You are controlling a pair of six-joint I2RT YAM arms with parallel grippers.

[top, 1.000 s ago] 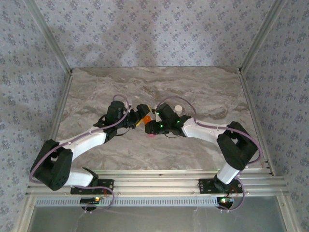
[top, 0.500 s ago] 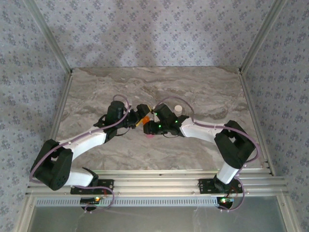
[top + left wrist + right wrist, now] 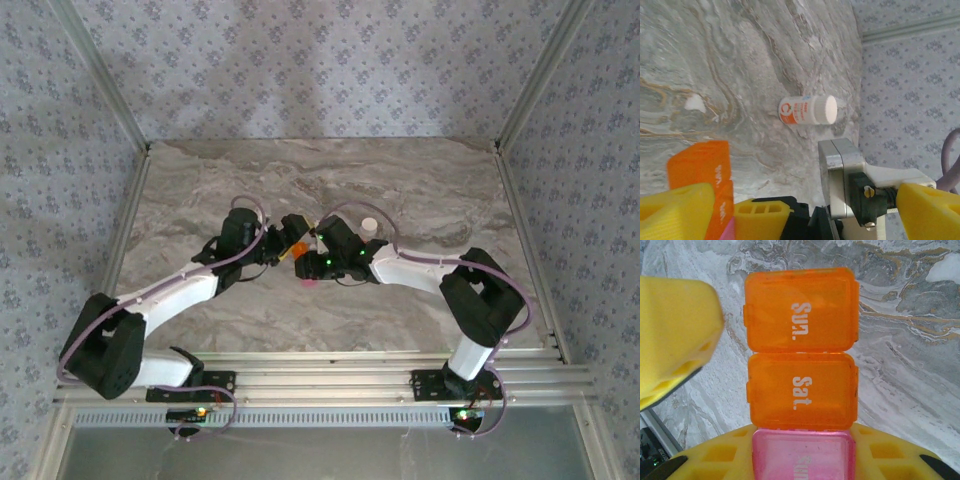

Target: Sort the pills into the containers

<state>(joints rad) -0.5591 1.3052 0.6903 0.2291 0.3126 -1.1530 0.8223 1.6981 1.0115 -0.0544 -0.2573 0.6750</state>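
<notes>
The containers [image 3: 802, 390] are a strip of joined compartments: two orange ones marked "Sun." and "Sat.", then a pink one [image 3: 802, 455]. My right gripper [image 3: 802, 442] is shut on the pink compartment, with a yellow finger on each side, holding the strip just above the marble table [image 3: 420, 190]. My left gripper [image 3: 287, 238] stands open beside the orange end; one of its fingers [image 3: 675, 335] is close to the "Sun." compartment without touching it. In the left wrist view the orange end [image 3: 700, 165] sits by my left finger [image 3: 675, 210]. The pills are out of view.
A small white bottle [image 3: 807, 110] with an orange-red band stands upright beyond the grippers, also seen as the bottle [image 3: 369, 226]. The small pink piece [image 3: 312, 283] under the right wrist is the strip's held pink compartment. Walls enclose the table on three sides.
The right arm has shifted slightly to the left, bringing the strip closer to the left gripper. The left arm has hardly moved, and both grips are unchanged.
</notes>
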